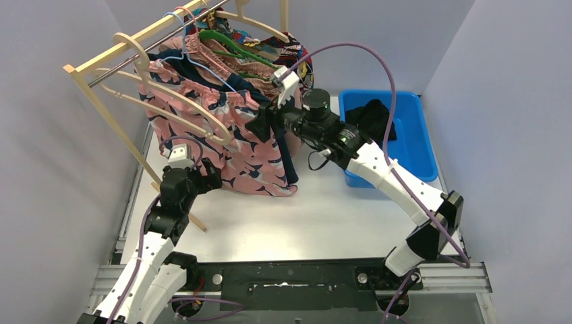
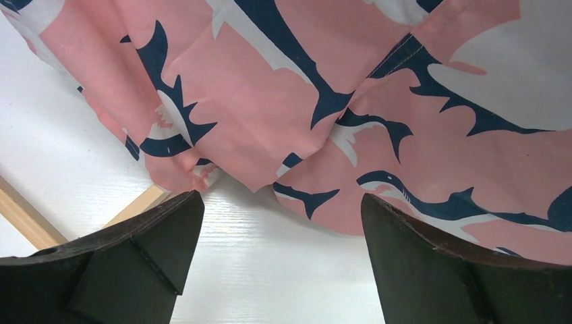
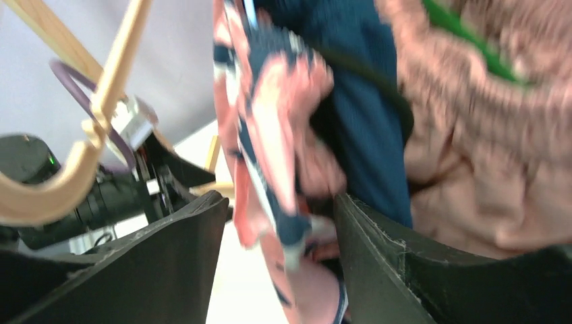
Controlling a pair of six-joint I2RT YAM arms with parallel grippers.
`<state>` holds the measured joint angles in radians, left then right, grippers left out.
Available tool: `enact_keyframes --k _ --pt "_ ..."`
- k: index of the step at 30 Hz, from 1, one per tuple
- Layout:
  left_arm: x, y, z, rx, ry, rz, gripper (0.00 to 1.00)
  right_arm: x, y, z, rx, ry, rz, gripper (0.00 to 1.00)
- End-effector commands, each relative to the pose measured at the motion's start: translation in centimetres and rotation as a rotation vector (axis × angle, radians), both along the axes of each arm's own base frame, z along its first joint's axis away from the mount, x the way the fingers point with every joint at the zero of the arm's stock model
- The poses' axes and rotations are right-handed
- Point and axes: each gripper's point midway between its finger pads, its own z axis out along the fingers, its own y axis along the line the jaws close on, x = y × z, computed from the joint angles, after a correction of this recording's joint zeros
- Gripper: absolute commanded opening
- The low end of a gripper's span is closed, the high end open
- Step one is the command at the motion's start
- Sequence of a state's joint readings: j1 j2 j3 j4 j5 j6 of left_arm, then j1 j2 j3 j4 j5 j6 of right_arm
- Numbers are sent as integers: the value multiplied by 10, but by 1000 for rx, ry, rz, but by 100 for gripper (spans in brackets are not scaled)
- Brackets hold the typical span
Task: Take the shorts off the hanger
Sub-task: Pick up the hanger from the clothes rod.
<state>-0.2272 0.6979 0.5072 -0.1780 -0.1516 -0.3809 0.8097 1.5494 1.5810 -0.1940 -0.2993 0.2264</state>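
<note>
A: Light blue hanger (image 1: 168, 101), on the rack, carries the pink shark-print shorts (image 1: 229, 138). They hang with the long axis vertical, hem down at the table. Left gripper (image 1: 210, 177)?
B: Fingers spread wide, nothing between them. The hem sits just beyond its tips, to the right.
A: Right gripper (image 1: 264, 123)?
B: Up at the waistband, on the right edge of the same shorts. The wrist view puts the fabric between its fingers (image 3: 168, 256), but it's blurred. Can't tell whether it's pinching or only straddling.
A: So the right arm is nearer the hanger.
B: Yes. My guess: the pull goes right and near, off the hanger arm. Black shorts (image 1: 371, 118) lie in the blue bin (image 1: 411, 162), far right.
</note>
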Motion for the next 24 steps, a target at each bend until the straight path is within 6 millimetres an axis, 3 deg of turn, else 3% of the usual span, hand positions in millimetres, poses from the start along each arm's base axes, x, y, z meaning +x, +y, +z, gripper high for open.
enact_keyframes --k 1,6,10,13,15,16,20,24 --pt "7 -5 18 -12 -68 -23 88 2 14 69 69 -191 81 59" --pt "8 -5 17 -9 -65 -22 88 -4 25 58 33 -158 154 53" --pt "8 -6 16 -13 -63 -31 88 -5 25 54 70 -140 131 29" --pt "8 -5 15 -12 -63 -25 88 -1 29 60 112 -131 108 18" --pt "9 -4 16 -9 -64 -19 88 -3 36 69 119 -129 143 18" --pt "9 -3 15 -7 -63 -14 88 -3 39 76 125 -136 152 23" --pt "8 -2 14 -3 -58 -8 88 7 48 76 127 -140 139 31" --pt "9 -3 13 -4 -53 -17 88 12 61 76 120 -147 165 27"
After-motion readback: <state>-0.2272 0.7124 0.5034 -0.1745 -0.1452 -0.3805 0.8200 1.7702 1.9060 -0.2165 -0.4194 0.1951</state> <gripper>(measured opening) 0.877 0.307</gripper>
